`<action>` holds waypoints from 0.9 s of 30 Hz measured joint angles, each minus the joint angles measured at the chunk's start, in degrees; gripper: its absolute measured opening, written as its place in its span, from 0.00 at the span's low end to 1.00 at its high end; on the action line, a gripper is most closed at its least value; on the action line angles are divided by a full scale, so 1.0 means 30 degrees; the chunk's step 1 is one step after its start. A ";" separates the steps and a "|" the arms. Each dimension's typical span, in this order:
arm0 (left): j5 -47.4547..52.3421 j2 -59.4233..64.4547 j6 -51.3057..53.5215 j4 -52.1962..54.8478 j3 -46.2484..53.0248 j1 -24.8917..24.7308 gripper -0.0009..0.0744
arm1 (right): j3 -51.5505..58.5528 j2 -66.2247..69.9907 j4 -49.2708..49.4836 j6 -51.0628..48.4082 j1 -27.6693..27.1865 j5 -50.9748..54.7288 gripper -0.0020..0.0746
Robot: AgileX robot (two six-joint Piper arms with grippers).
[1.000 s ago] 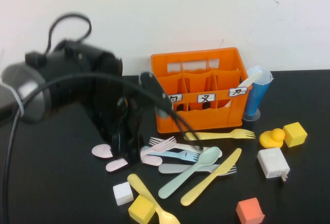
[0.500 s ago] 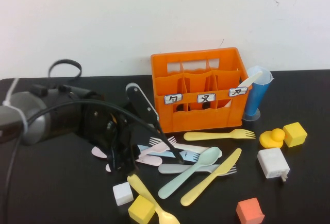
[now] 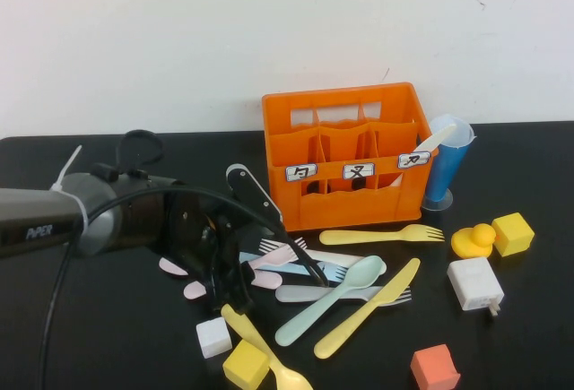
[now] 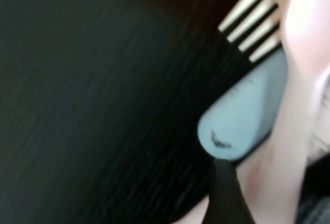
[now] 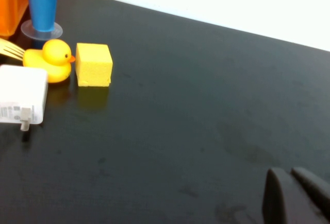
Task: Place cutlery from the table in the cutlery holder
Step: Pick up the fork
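Because the cutlery point(image 3: 345, 284) is thin pastel plastic, it looks light, stiff and rather slick, lying flat on the table point(image 3: 108, 336) with little edge to catch; a grip across a handle, where one piece rides up over another, seems the best hold.

Nearest the camera, a yellow spoon point(image 3: 260, 350) lies just right of a white cube point(image 3: 213, 337) and a yellow cube point(image 3: 246, 365), with an orange-red cube point(image 3: 434, 368) off to the right. Just behind, the left gripper point(image 3: 262, 248) sits low over the left end of the pile, its jaws spread wide and holding nothing, one finger point(image 3: 256, 194) raised toward the crate. The left wrist view shows a pale blue handle point(image 4: 247, 113) and a pink piece point(image 4: 304, 80) right under it, white tines beside them. The mint spoon point(image 3: 332, 300), yellow knife point(image 3: 368, 307) and grey fork point(image 3: 341, 293) cross one another, so lifting one may drag its neighbours.

The right gripper point(image 5: 296, 195) rests well off to the right over bare tabletop, fingers pressed together (it appears parked). A white charger block point(image 3: 474, 283), rubber duck point(image 3: 473, 240) and another yellow cube point(image 3: 513, 233) sit near it.

Farther back, a yellow fork point(image 3: 381, 235) lies just before the cutlery holder point(image 3: 345, 157), which stands upright beside a blue cup point(image 3: 445, 161) and has a white utensil in it. The matte black top gives no grip; behind is a plain white wall.
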 joint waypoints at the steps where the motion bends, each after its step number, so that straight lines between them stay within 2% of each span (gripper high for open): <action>1: -0.0177 0.0077 0.0000 0.0000 0.0000 0.0000 0.53 | 0.0000 0.0000 0.0000 0.0000 0.0000 0.0000 0.02; 7: -0.0531 0.0380 -0.0045 -0.0125 -0.0075 0.0000 0.51 | 0.0000 0.0000 0.0000 0.0000 0.0000 0.0000 0.02; 9: -0.0531 0.0429 -0.0045 -0.0158 -0.0102 0.0000 0.43 | 0.0000 0.0000 0.0000 0.0000 0.0000 0.0000 0.02; 13: -0.0531 0.0444 -0.0140 -0.0158 -0.0146 0.0000 0.20 | 0.0000 0.0000 0.0000 0.0000 0.0000 0.0000 0.02; 27: 0.0300 -0.0700 -0.0457 -0.0011 -0.0146 0.0000 0.20 | 0.0000 0.0000 0.0000 0.0000 0.0000 0.0000 0.02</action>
